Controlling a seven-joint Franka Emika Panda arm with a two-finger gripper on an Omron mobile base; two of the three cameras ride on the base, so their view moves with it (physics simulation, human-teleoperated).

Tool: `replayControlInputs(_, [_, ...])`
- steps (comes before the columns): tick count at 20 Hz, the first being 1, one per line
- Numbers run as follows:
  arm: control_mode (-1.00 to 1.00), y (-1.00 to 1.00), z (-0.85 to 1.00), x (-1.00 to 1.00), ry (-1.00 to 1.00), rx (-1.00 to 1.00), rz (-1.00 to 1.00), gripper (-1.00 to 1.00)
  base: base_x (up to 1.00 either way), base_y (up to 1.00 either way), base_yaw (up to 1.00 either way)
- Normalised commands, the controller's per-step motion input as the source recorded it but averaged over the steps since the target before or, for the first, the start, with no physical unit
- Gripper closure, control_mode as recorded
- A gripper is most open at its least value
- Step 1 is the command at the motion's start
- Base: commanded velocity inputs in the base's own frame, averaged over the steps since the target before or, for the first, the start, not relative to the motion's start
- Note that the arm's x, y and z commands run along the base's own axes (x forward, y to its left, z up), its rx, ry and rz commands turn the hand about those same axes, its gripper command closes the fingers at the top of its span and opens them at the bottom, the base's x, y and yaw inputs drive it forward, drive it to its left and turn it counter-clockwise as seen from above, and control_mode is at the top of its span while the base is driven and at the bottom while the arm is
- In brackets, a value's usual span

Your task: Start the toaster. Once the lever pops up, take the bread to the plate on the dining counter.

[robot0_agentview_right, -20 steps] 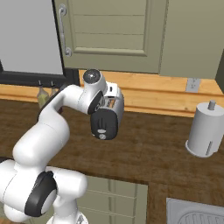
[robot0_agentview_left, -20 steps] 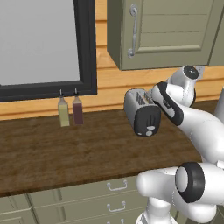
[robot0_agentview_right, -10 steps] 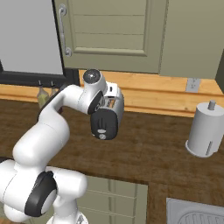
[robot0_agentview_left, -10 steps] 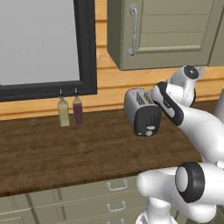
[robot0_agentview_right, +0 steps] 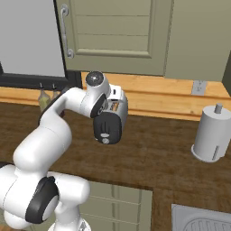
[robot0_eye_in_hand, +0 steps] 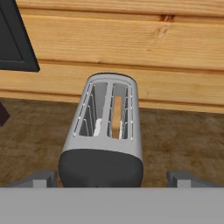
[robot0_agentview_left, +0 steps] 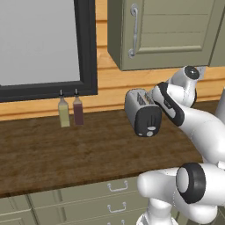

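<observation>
On the dark wood-grain counter [robot0_agentview_left: 66, 149] by the plank wall, the rounded silver-grey toaster [robot0_eye_in_hand: 106, 131] holds a tan bread slice [robot0_eye_in_hand: 116, 116] in its right slot, and the wide-open gripper [robot0_eye_in_hand: 111, 178] straddling its black end should probably hold still until the lever pops up.

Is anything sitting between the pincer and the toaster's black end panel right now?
Nothing visible does. In the hand view the open pincer faces the toaster head on, one fingertip at each side of its black end panel, with only bare counter around it. The bread sits in the right slot.
</observation>
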Motion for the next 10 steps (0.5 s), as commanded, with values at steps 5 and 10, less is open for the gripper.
replayControlInputs(5, [-1.0, 0.0, 0.0, 0.0, 0.0, 0.0, 0.0, -1.0, 0.0, 0.0, 0.0])
replayControlInputs(10, [-1.0, 0.0, 0.0, 0.0, 0.0, 0.0, 0.0, -1.0, 0.0, 0.0, 0.0])
